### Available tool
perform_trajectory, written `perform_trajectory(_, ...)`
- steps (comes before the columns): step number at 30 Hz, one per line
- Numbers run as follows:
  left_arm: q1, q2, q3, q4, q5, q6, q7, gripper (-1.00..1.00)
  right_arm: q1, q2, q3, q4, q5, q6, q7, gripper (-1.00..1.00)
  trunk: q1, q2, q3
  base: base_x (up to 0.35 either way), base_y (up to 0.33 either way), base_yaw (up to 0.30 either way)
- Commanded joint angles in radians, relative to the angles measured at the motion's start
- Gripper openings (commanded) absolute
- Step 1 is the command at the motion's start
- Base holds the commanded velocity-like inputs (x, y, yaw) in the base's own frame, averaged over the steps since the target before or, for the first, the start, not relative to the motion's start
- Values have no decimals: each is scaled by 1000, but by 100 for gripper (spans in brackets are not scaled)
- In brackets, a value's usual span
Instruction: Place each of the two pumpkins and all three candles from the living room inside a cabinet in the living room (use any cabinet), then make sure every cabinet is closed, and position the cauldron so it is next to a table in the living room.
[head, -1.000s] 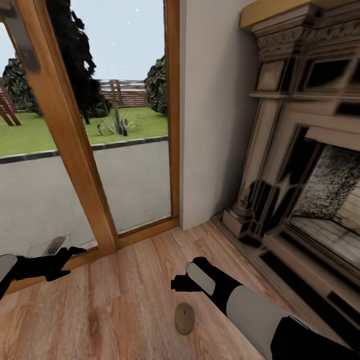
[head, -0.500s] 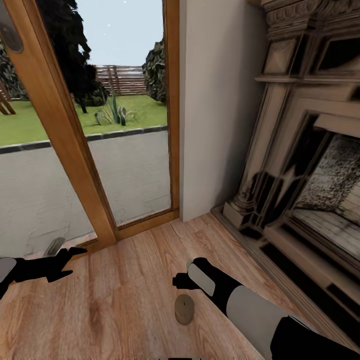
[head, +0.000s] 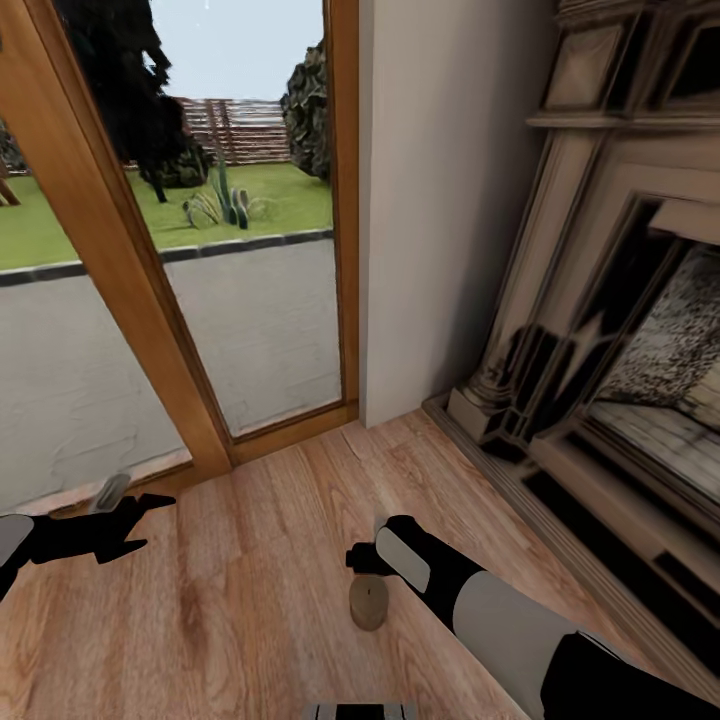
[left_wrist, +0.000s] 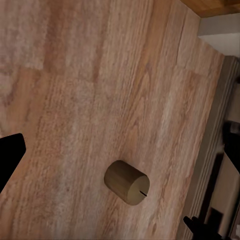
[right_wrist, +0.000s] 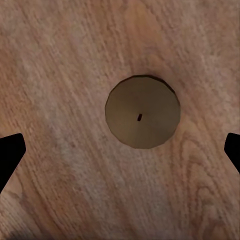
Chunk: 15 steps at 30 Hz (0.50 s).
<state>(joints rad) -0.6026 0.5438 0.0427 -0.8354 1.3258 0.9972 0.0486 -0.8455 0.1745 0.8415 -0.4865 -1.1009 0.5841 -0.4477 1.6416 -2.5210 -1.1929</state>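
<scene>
Your right pincer (head: 362, 562) hangs over a candle (head: 368, 603) upright on the wood floor (head: 250, 560) near the fireplace (head: 620, 380). Right wrist view shows its fingers (right_wrist: 10, 155) spread wide either side, not touching the candle. Left pincer (head: 135, 515) is well apart by the glass door (head: 180, 300); can't tell its state.

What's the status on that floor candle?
Right gripper open, above candle, not touching. Left gripper open, off to the side. Candle upright on wood floor; nothing between fingertips and candle.

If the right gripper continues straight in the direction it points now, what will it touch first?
Most likely the candle: the right wrist view looks straight down onto its flat top, standing upright on the wooden floor, between the spread fingertips of the right gripper. How much gap remains is unclear.
</scene>
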Motion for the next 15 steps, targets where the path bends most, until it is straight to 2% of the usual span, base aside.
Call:
perform_trajectory(1,0,0,2,-1,5,5,5,100,-1,0,5,0,-8,-8,-8,100,0,-1,-5,0,0,0)
perform_trajectory(15,0,0,2,-2,5,5,5,100,-1,0,5,0,-7,-26,-8,100,6,-4,-59,0,0,0)
